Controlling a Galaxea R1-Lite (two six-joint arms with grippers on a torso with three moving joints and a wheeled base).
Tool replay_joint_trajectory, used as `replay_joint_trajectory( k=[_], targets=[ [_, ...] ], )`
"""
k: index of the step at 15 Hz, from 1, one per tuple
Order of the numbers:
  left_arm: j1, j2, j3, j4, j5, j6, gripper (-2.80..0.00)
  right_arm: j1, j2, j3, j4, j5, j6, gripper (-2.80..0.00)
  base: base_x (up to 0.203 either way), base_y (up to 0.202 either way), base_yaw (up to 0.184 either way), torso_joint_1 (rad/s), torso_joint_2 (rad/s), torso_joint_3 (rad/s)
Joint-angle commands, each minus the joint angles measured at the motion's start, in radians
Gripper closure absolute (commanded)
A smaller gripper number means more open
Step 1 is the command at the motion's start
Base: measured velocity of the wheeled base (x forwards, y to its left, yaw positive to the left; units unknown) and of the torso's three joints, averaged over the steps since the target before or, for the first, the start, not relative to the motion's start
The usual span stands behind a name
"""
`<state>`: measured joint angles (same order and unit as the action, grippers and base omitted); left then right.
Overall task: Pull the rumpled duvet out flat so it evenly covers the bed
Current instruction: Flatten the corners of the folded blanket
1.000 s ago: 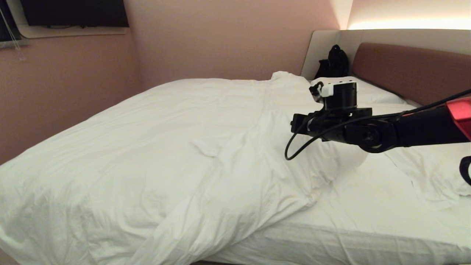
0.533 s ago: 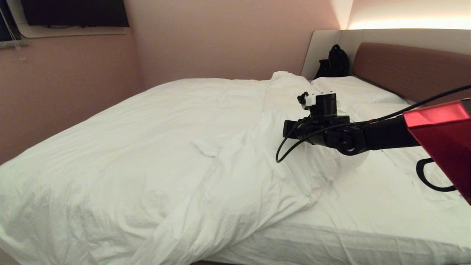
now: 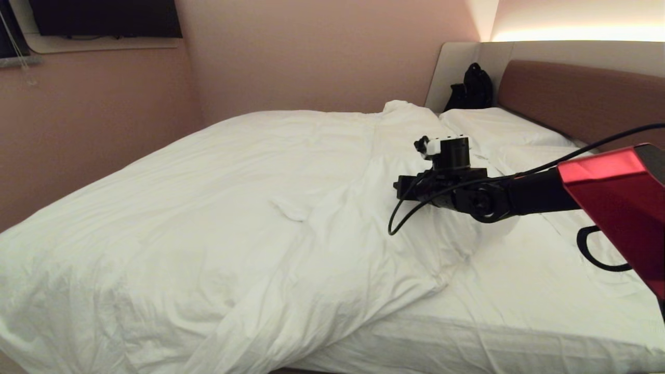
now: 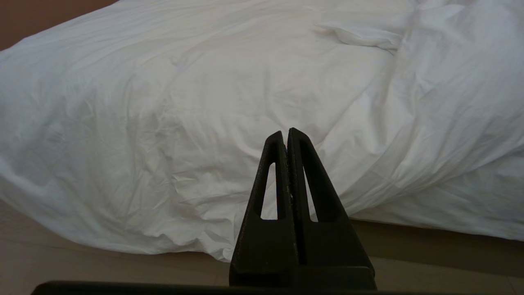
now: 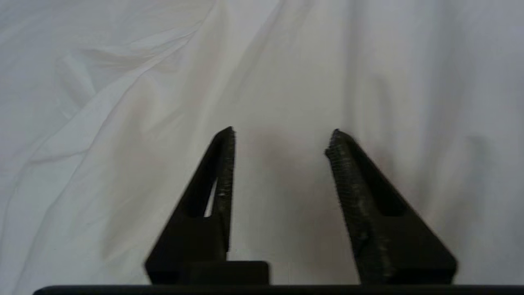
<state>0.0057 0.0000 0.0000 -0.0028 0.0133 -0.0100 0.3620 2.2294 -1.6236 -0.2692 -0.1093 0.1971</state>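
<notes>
The white duvet [image 3: 249, 208] lies rumpled over the left and middle of the bed. Its right edge is bunched in a ridge, leaving bare sheet [image 3: 524, 291] at the front right. My right arm reaches in from the right, with its gripper [image 3: 409, 186] low over that ridge. In the right wrist view the right gripper [image 5: 282, 135] stands open, with creased duvet cloth [image 5: 123, 102] just beyond its tips and nothing between them. The left gripper [image 4: 285, 132] is shut and empty, pointing at the duvet's overhanging near edge [image 4: 163, 123] above the floor.
Two white pillows [image 3: 499, 130] lie by the brown headboard [image 3: 582, 98]. A black bag [image 3: 473, 85] sits in the far corner. A pink wall [image 3: 93, 130] runs along the bed's far side, with a dark screen [image 3: 104, 18] above. Beige floor [image 4: 82, 262] runs along the bed's near side.
My right arm has sunk and reached further left across the bed, bringing its gripper down close to the duvet's bunched ridge. The duvet has not moved.
</notes>
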Motion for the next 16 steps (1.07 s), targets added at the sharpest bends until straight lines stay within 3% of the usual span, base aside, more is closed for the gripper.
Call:
replay_joint_trajectory(
  k=[1, 6, 10, 16],
  targets=[
    [0.0, 0.0, 0.0, 0.0, 0.0, -0.001, 0.0, 0.012, 0.008, 0.002, -0.029, -0.019, -0.07, -2.8, 0.0, 0.0, 0.0, 0.0, 0.0, 0.0],
    [0.0, 0.0, 0.0, 0.0, 0.0, -0.001, 0.0, 0.026, 0.075, 0.002, -0.134, -0.087, -0.229, -2.8, 0.0, 0.0, 0.0, 0.0, 0.0, 0.0],
    [0.0, 0.0, 0.0, 0.0, 0.0, -0.001, 0.0, 0.024, 0.168, -0.004, -0.184, -0.118, -0.272, -2.8, 0.0, 0.0, 0.0, 0.0, 0.0, 0.0],
    [0.0, 0.0, 0.0, 0.0, 0.0, -0.001, 0.0, 0.005, 0.3, -0.048, -0.19, -0.122, -0.274, -2.8, 0.0, 0.0, 0.0, 0.0, 0.0, 0.0]
  ],
)
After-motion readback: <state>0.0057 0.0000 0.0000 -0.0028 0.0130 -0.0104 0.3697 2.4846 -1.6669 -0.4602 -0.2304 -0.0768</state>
